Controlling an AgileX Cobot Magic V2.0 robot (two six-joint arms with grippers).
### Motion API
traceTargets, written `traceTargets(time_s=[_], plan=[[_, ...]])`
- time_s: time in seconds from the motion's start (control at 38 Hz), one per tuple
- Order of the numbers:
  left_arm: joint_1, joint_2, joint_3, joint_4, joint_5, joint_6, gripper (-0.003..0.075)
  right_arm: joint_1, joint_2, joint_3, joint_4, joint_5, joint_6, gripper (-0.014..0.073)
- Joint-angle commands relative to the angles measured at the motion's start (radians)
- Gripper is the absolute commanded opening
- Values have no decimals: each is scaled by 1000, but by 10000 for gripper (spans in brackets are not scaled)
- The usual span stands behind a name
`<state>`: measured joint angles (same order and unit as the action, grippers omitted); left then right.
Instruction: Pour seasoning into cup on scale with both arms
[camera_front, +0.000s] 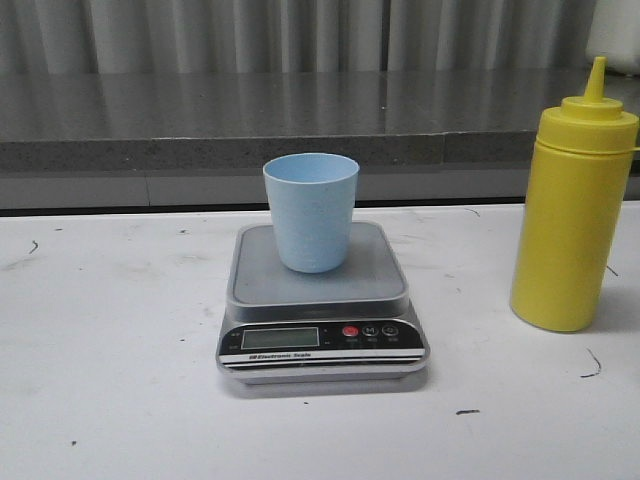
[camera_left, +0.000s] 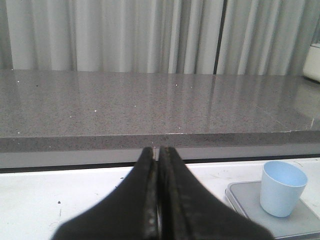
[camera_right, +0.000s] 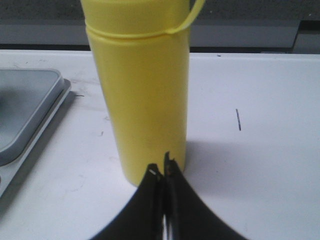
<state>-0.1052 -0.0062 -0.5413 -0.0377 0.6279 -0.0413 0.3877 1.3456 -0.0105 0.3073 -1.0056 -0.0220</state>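
Note:
A pale blue cup (camera_front: 311, 211) stands upright on the steel platform of the silver scale (camera_front: 320, 300) at the table's middle. The tall yellow seasoning bottle (camera_front: 574, 210) stands upright on the table to the right of the scale. Neither gripper shows in the front view. In the left wrist view my left gripper (camera_left: 158, 152) is shut and empty, left of the cup (camera_left: 282, 188) and scale (camera_left: 250, 200). In the right wrist view my right gripper (camera_right: 163, 170) is shut and empty, just in front of the bottle's (camera_right: 142, 90) base.
A grey stone counter ledge (camera_front: 250, 125) runs behind the white table (camera_front: 110, 340), with pale curtains beyond. The scale's corner (camera_right: 25, 110) lies left of the bottle in the right wrist view. A white object (camera_front: 615, 30) sits at the far right on the counter.

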Motion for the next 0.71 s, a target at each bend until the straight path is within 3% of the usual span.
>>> traceTargets(time_s=[0.0, 0.37, 0.68], plan=[[-1, -15, -26, -6, -76, -2, -20, 0, -100, -39, -5, 83, -58, -111], [-1, -15, -26, -6, -76, -2, -20, -3, -515, -292, 14, 828, -263, -111], [-1, -15, -26, -6, -76, -2, -20, -62, -861, -361, 14, 1072, -263, -111]])
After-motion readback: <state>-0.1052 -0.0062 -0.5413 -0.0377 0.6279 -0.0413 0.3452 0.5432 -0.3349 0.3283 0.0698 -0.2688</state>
